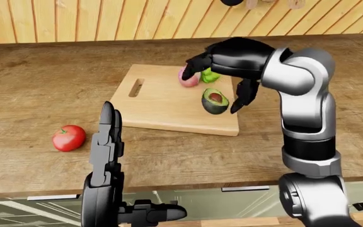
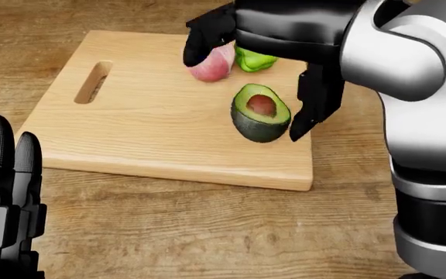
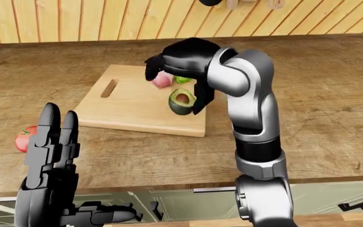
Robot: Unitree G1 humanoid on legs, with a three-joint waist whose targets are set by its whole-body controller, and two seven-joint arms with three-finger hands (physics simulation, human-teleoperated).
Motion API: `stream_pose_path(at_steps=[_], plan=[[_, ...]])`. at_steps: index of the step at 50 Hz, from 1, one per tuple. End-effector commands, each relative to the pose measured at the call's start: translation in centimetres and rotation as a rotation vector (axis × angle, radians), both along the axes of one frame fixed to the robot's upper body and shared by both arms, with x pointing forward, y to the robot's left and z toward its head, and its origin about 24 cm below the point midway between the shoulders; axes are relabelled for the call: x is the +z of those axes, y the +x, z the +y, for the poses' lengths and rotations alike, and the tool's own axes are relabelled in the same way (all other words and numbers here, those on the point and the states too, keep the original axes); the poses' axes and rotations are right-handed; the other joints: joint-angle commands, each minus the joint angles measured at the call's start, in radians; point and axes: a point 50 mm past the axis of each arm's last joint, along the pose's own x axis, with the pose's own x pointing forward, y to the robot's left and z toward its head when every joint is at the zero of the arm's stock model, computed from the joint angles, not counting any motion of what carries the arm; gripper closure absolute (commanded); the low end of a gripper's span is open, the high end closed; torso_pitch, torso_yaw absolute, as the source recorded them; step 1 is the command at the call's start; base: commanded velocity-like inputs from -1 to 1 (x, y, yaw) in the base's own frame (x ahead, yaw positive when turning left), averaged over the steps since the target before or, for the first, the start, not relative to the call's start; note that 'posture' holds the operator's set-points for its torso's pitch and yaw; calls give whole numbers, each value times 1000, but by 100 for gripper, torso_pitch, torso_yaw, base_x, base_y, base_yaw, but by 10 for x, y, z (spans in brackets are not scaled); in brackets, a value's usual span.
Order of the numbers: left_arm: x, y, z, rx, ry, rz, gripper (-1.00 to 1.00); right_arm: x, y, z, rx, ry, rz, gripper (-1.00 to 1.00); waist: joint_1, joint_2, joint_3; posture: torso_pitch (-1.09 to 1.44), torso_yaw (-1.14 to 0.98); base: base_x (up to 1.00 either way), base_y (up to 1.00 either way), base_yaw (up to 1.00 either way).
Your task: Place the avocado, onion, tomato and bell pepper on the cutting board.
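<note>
The wooden tabletop (image 1: 36,94) has wide bare room left of the cutting board (image 2: 138,122) and along its near edge. The board's left half, by the handle slot, is free. The right robot hand (image 2: 261,64) hangs spread above the board's right end, gripping nothing. The left robot hand (image 1: 106,142) stands open, fingers straight. The avocado (image 2: 259,120), onion (image 2: 214,65) and bell pepper (image 2: 254,60) lie on the board; the tomato (image 1: 68,137) sits on the tabletop, well left of it. No writing shows.

- Under your fingers (image 2: 317,110), the cutting board (image 2: 145,116) is pale, smooth, matt wood.
- Your worktop (image 1: 36,90) is darker, grainy wood.
- The avocado (image 2: 259,120) beside them has dull, pebbled skin.
- The fingers look like matt black plastic.
</note>
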Motion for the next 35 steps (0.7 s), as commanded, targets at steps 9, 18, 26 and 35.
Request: stream_pose_path(at_steps=[9, 18, 26, 35], plan=[[11, -5, 0, -3, -10, -69, -100, 51, -15, -8, 4, 67, -143, -100, 1, -2, -20, 0, 0, 0, 0, 0], [11, -5, 0, -2, -7, -70, -100, 153, -35, -33, -53, 297, -347, -100, 2, 1, -5, 0, 0, 0, 0, 0], [20, -10, 3, 26, 13, -91, -100, 200, -49, -61, -129, 517, -511, -100, 2, -3, -1, 0, 0, 0, 0, 0], [47, -12, 11, 123, 104, -147, -100, 194, -41, -91, -211, 608, -560, -100, 8, -9, 6, 0, 0, 0, 0, 0]])
